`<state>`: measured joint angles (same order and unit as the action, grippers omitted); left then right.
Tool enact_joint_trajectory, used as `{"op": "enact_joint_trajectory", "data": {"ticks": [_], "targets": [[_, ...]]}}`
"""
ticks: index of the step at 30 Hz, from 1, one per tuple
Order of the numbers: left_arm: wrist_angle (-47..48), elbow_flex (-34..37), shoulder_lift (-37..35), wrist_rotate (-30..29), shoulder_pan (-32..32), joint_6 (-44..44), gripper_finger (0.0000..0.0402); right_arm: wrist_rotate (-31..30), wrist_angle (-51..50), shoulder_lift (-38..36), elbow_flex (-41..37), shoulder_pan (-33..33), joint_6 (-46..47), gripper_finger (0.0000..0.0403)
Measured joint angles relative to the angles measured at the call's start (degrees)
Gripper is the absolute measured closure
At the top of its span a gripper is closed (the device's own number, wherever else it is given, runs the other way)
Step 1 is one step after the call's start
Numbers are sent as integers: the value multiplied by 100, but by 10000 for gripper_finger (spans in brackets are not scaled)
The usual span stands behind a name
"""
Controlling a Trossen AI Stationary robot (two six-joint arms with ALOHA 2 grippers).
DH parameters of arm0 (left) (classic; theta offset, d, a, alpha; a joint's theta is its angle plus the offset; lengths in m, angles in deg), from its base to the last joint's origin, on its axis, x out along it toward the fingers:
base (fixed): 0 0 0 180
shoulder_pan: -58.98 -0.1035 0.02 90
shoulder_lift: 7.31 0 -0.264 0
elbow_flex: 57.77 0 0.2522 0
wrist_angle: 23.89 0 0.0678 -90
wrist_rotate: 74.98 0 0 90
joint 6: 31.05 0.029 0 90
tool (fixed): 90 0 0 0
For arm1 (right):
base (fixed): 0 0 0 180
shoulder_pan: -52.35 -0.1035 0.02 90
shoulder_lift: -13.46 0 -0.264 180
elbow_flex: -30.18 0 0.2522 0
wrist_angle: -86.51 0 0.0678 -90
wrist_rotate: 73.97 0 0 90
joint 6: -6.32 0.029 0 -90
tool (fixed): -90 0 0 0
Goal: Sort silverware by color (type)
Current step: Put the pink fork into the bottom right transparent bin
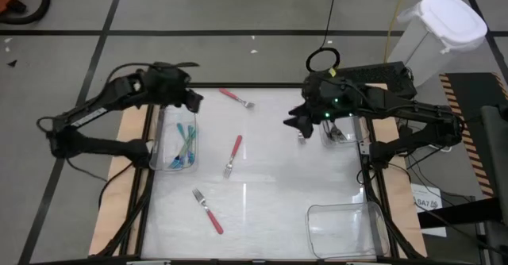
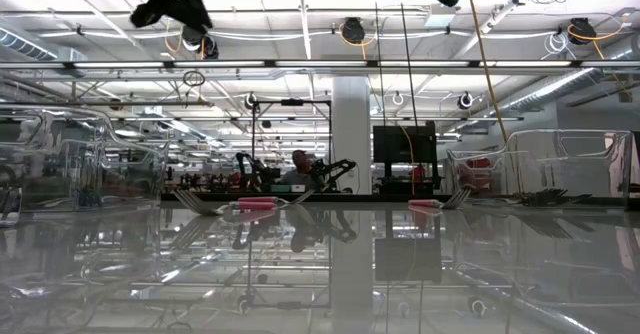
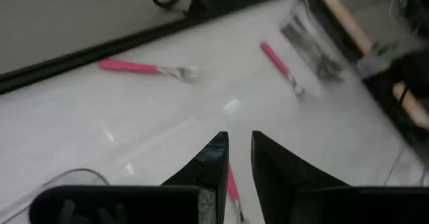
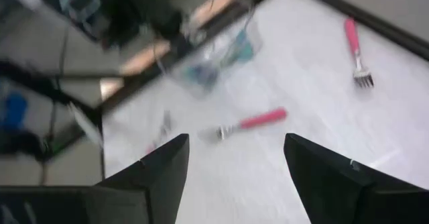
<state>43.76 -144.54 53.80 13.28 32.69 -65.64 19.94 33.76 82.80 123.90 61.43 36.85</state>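
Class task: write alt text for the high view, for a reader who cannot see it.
Four pink-handled forks, one partly hidden, lie loose on a white table between two dark robot arms. The left bin holds teal forks; the left gripper and open right gripper hover at the far end.

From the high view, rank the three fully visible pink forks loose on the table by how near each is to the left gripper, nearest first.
Measured from the left gripper:
1. Pink fork near the table's far edge, just to the gripper's right.
2. Pink fork at the table's middle.
3. Pink fork toward the near edge, farthest.
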Motion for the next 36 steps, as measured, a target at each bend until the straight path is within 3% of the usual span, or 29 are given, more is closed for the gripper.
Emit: {"op": "enact_joint_trajectory", "data": {"ticks": [7,14,22,29,36], "targets": [[690,-1136,1426,-249,994,-608,334,71,-1296,0,0,-57,-845,161],[795,-2134,2673,-427,1591,-1016,334,67,-2446,-3,0,-57,-939,161],[1891,-3224,4097,-398,1710,-1025,334,18,-2465,-4,0,-59,-1210,161],[2554,-4018,5093,227,1710,-826,334,-376,-2469,-20,-136,-62,-1290,161],[3206,-4180,5550,468,1583,-1160,334,-382,-2872,-101,-561,-63,-974,161]]}}
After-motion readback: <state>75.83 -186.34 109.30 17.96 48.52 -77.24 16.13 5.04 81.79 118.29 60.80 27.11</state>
